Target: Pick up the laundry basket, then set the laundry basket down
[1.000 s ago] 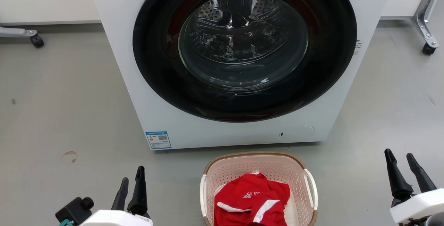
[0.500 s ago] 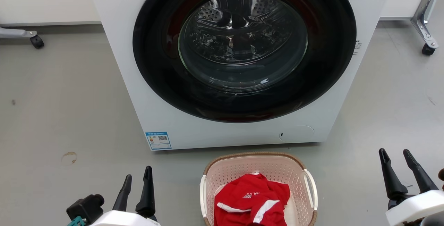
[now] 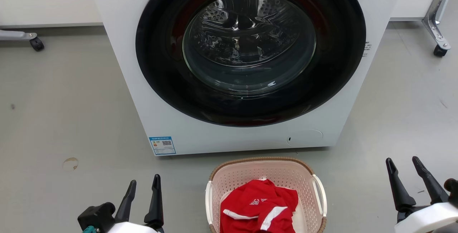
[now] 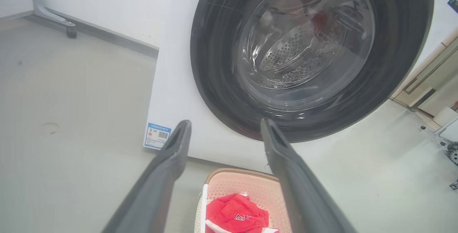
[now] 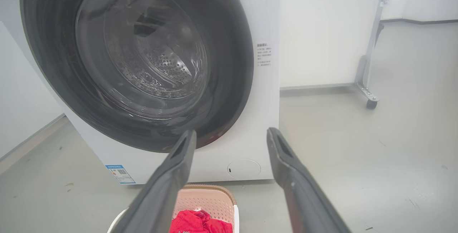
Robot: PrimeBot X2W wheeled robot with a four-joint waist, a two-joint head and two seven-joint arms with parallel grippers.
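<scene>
On the floor [image 3: 71, 118] before the washing machine [image 3: 171, 132]: one laundry basket [image 3: 282, 175], red garment [image 3: 257, 204] inside; head view shows both white handles [image 3: 319, 193], left wrist view one. My left pincer [image 3: 145, 179] and right pincer [image 3: 401, 159] flank it, both wide and empty, each nearer than a second ago.

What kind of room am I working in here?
Probably a laundry test area: a front-loading washing machine on bare grey floor, a laundry basket holding a red garment, a wheeled metal frame behind.
</scene>
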